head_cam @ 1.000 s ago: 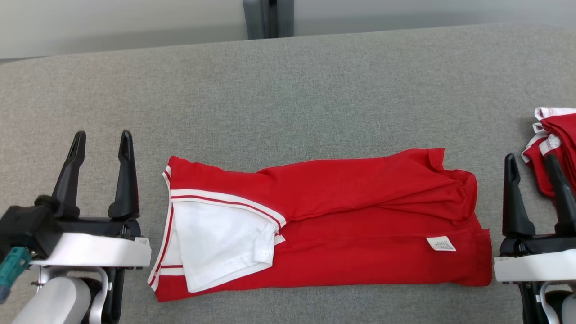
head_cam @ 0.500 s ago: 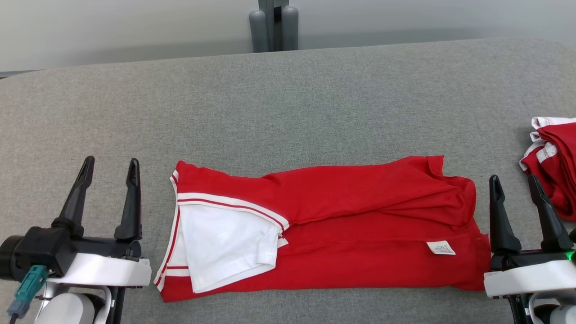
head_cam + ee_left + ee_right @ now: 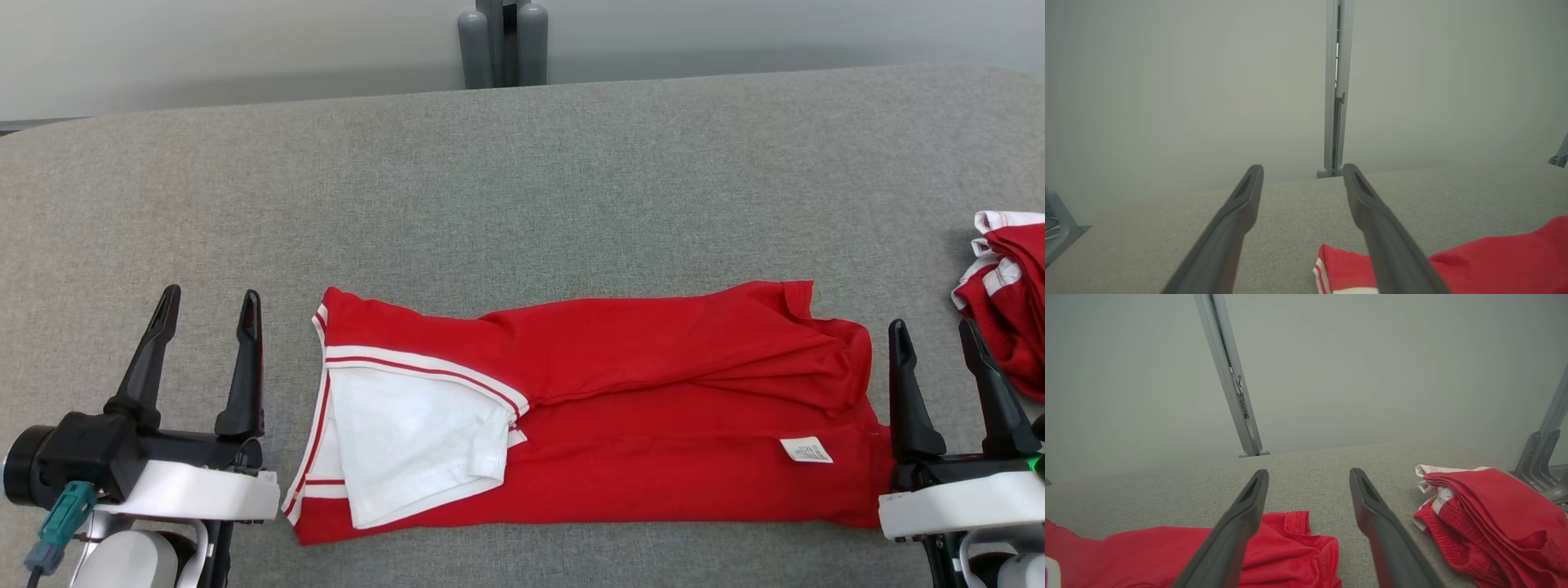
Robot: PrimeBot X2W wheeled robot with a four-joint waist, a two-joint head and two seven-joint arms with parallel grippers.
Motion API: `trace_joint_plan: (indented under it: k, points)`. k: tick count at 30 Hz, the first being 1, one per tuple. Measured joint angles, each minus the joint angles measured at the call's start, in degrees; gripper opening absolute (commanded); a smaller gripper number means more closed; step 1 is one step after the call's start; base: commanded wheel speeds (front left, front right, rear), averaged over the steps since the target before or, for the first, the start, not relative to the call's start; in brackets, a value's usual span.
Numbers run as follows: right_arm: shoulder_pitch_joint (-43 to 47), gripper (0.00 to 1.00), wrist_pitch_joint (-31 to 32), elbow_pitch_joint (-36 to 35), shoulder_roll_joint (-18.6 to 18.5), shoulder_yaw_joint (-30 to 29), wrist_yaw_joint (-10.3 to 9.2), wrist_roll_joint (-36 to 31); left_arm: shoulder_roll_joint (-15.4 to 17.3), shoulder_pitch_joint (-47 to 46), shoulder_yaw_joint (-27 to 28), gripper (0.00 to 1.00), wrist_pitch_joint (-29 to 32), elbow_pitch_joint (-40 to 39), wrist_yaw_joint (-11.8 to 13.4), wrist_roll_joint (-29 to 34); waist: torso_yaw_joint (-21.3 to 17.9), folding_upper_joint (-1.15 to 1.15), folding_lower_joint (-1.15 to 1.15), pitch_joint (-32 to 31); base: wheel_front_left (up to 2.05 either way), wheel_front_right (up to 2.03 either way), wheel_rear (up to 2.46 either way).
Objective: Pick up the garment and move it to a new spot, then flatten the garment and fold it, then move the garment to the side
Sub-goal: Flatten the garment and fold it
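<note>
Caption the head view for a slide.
Partly folded red garment on the grey table, flanked by the open left gripper and open right gripper.

Right gripper (image 3: 1309, 473): fingers spread, nothing held
Garment (image 3: 1290, 551): red, lying between the grippers
Clothes pile (image 3: 1490, 514): red-white, at right
Surface (image 3: 1147, 494): grey fabric

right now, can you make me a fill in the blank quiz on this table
The folded shirt on the grey table is mostly ____.
The left gripper and the right gripper both stand ____, holding nothing.
The shirt's small white tag lies nearest the ____ gripper.
Missing words: red; open; right.
</note>
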Motion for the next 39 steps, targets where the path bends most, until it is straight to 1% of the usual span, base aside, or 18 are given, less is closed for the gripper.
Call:
trace_joint_plan:
  k: [5,8,11,15,18,24,31,32,33,34,37,39]
  points:
    - [-0.36,1.00,0.08,0.74,0.01,-0.42,0.00,-0.13,-0.74,-0.01,0.76,1.00,0.01,0.83,-1.09,0.97,0.16,0.00,0.00,0.38,0.00,0.00,0.00]
    - [-0.80,1.00,0.27,2.18,0.01,-2.04,0.00,-0.13,-1.33,-0.12,1.11,1.00,0.00,1.24,-1.54,1.45,0.30,0.00,0.00,0.71,0.00,0.00,0.00]
    - [-1.31,1.00,0.32,5.59,0.01,-3.81,0.00,-0.25,-1.86,-0.30,1.42,1.00,0.00,1.49,-2.09,1.98,0.33,0.00,0.00,1.15,0.00,0.00,0.00]
    - [-3.54,1.00,-0.11,11.45,0.00,-4.12,0.00,-0.21,-2.20,-0.80,1.70,1.00,0.00,1.89,-2.83,2.47,0.27,0.00,0.00,1.88,0.00,0.00,0.00]
    - [-5.04,1.00,-0.86,16.56,0.01,-2.20,0.00,0.51,-2.48,-1.08,1.78,1.00,0.00,2.16,-3.47,2.93,0.33,0.00,0.00,2.50,0.00,0.00,0.00]
    - [-8.27,1.00,-2.72,26.37,0.09,3.08,0.00,4.31,-3.20,-2.26,1.96,1.00,0.00,3.03,-4.50,3.43,0.49,0.00,0.00,3.54,0.00,0.00,0.00]
    - [-11.62,1.00,-5.28,33.63,-0.38,7.90,-0.01,8.22,-3.67,-2.72,2.53,1.00,0.00,3.75,-5.36,3.96,0.42,0.00,0.00,4.17,0.00,0.00,0.00]
    - [-11.89,0.78,-5.48,34.24,-0.51,8.59,-0.07,8.81,-3.74,-2.94,2.65,1.00,0.00,3.80,-5.53,3.97,0.40,0.00,0.00,4.22,0.00,0.00,0.00]
    - [-12.29,0.41,-5.79,34.82,-0.63,9.39,-0.08,9.55,-3.80,-3.15,2.72,1.00,0.00,3.88,-5.56,4.05,0.36,0.00,0.00,4.23,0.00,0.00,0.00]
    - [-12.60,0.00,-5.86,35.16,-0.66,9.83,-0.08,9.87,-3.87,-3.19,2.81,1.00,0.00,3.89,-5.58,4.36,0.32,0.00,0.00,4.22,0.00,0.00,0.00]
    - [-12.85,0.00,-5.93,35.09,-0.33,10.43,-0.04,10.61,-3.94,-3.18,3.12,1.00,0.00,4.05,-5.69,4.60,0.16,0.00,0.00,4.20,0.00,0.00,0.00]
    - [-12.77,0.00,-5.80,33.21,0.11,9.04,-0.03,10.43,-3.99,-3.16,3.41,1.00,0.00,4.05,-5.91,4.89,-0.06,0.00,0.00,4.24,0.00,0.00,0.00]
